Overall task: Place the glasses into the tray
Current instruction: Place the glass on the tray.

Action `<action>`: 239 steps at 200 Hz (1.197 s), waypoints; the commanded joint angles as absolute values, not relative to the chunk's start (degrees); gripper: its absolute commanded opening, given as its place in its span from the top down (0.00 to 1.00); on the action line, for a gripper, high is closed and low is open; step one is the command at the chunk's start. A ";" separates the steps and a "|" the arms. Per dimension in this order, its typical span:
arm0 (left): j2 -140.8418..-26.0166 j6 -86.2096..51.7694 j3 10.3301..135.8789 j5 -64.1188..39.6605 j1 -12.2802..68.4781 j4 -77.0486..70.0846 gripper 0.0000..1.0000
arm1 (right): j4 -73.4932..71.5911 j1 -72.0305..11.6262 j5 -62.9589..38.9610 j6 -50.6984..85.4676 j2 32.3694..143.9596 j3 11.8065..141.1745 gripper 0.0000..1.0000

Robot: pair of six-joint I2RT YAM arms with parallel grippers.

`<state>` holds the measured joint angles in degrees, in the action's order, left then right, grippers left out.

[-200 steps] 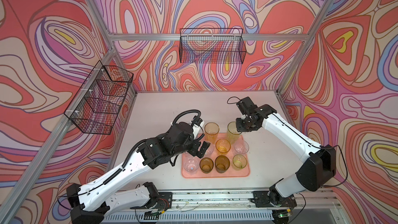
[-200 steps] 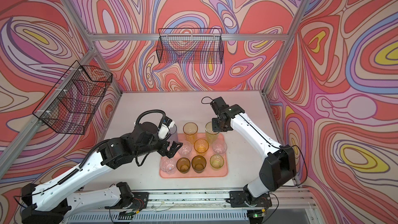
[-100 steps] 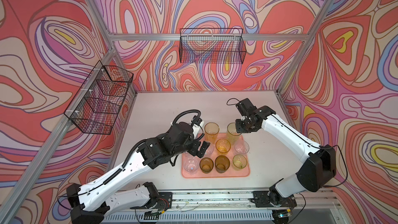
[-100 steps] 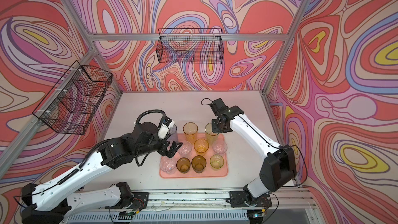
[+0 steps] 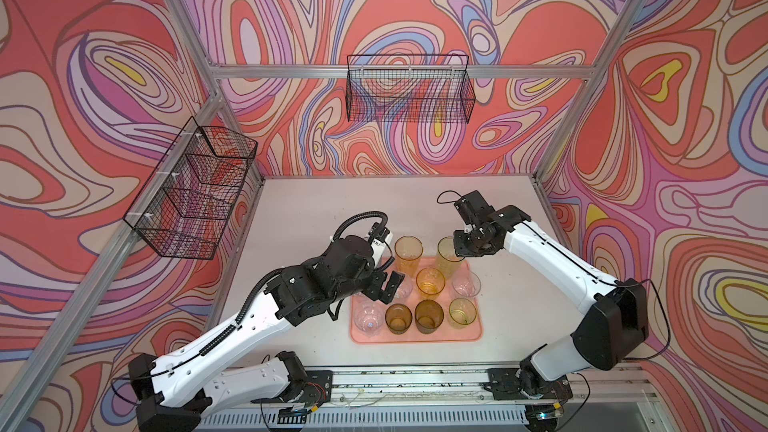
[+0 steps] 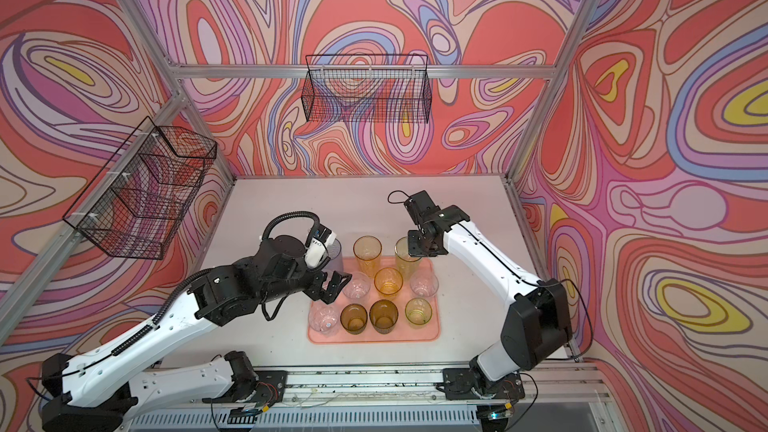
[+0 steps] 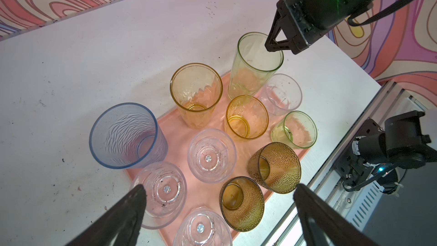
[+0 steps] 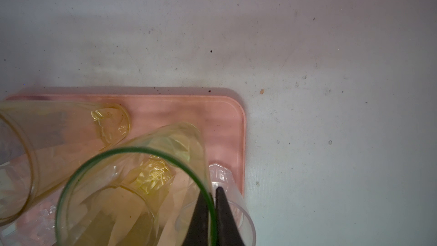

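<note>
- One white table (image 5: 311, 209) carries everything. The salmon tray (image 5: 415, 337) lies toward its 6 o'clock edge, between the two arm bases, which I judge puts it within reach of both arms.
- The left gripper (image 5: 385, 286) hangs over the tray's 9 o'clock side, fingers spread as wide as they go and nothing between them. It sits above the clear tumblers there, probably high enough not to knock them.
- The right gripper (image 7: 272, 43) is pressed together on the rim of the tall yellow-green tumbler (image 7: 255, 67), with one finger inside the wall and one outside. A rim pinch likely suits a glass this wide and lets it go down among close neighbours.
- That tumbler is at the tray's 1 o'clock corner, leaning a little. I cannot tell whether its base already rests on the tray.
- The tall amber tumbler (image 5: 408, 251) stands at the tray's 12 o'clock edge.
- The tall blue-grey tumbler (image 6: 336, 252) stands at the 11 o'clock corner. I cannot tell whether its base is wholly inside the rim.
- Eight short glasses (image 7: 247, 117) fill the rest of the tray, close together and upright: amber, green, two olive-brown and four clear. The tight packing probably saves room.
- Little differs from a second ago. The right wrist has shifted only slightly, with the same pinch. The left arm and the standing glasses keep their places.
</note>
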<state>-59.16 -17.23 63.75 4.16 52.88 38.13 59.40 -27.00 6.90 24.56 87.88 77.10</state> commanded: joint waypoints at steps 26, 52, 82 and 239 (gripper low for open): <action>-59.41 -17.67 63.11 5.26 53.00 40.41 0.00 | 57.66 -27.43 7.91 25.37 88.68 76.38 1.00; -59.41 -17.67 63.11 5.36 53.00 40.43 0.00 | 57.62 -27.37 7.78 25.40 89.02 76.39 1.00; -59.53 -17.67 62.97 5.51 52.95 40.47 0.00 | 57.32 -27.42 7.77 25.52 89.37 76.02 1.00; -59.76 -17.67 62.86 5.90 53.01 40.39 0.00 | 57.27 -27.40 7.99 26.69 89.12 76.55 0.56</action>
